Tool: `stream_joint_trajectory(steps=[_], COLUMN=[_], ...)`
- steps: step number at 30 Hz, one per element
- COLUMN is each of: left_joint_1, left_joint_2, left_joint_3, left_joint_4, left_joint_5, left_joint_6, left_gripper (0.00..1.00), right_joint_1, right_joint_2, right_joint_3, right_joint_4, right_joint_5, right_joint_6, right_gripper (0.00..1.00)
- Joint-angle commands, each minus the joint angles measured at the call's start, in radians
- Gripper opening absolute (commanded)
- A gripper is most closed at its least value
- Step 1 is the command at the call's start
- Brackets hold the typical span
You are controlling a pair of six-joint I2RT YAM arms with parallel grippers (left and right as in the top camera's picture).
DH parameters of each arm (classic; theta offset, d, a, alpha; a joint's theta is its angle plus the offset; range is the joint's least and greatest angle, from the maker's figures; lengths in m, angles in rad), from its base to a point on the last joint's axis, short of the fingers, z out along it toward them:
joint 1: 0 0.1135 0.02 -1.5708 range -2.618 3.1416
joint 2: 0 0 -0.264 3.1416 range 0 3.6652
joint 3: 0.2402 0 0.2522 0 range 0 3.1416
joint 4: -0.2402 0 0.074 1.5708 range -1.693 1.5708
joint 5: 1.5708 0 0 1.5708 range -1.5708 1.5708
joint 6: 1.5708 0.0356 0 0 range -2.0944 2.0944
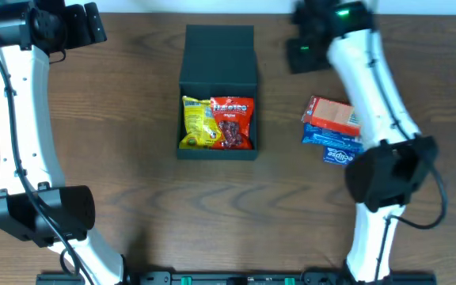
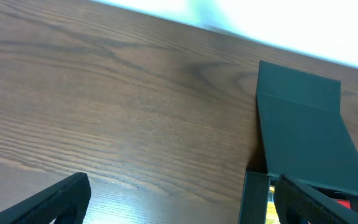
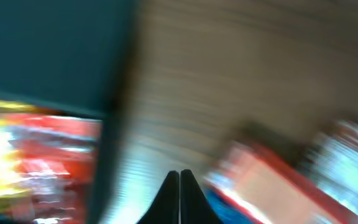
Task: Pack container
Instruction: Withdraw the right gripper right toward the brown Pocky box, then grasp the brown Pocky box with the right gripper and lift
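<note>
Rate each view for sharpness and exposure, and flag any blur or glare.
Overhead: sharp except for the motion-blurred right arm, evenly lit; the container and its packets read crisply. Left wrist: the table grain is in focus, but the strip beyond its far edge is blown out white. Right wrist: heavily blurred; the orange-red carton and the packets smear into streaks, only the right tool looks fairly sharp.

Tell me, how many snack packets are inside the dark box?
2: a yellow packet on the left side of the box, a red packet on its right. More may lie hidden underneath.
</note>
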Motion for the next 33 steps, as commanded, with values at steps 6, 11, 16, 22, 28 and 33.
stream_joint_trajectory(steps=[6, 11, 16, 22, 28, 33], left_joint_1=[0.002, 0.002, 0.002, 0.002, 0.002, 0.003], left_joint_2=[0.014, 0.014, 0.014, 0.014, 0.014, 0.014], left_joint_3=[0.000, 0.000, 0.000, 0.000, 0.000, 0.000], left_joint_4=[-0.003, -0.003, -0.003, -0.003, -0.003, -0.003], left_joint_5=[-0.011, -0.011, -0.011, -0.011, -0.011, -0.011], left_joint_6=[0.003, 0.003, 0.003, 0.003, 0.003, 0.003], left_gripper=[0.95, 0.95, 0.95, 0.95, 0.95, 0.95], right_joint_1=[-0.130, -0.185, -0.264, -0.295, -0.294, -0.309], right_joint_2=[-0.005, -0.002, 0.038, 0.119, 0.197, 0.202], right_joint_3=[0.005, 0.002, -0.010, -0.010, -0.010, -0.006], right_joint_4=[-0.051, 0.003, 0.042, 0.002, -0.053, -0.061], right_joint_5=[0.138, 0.267, 0.266, 0.203, 0.165, 0.166], right_joint_6=[-0.279, -0.187, -0.009, -0.005, -0.004, 0.112], right_gripper=[0.75, 0.86, 0.94, 0.95, 0.30, 0.01])
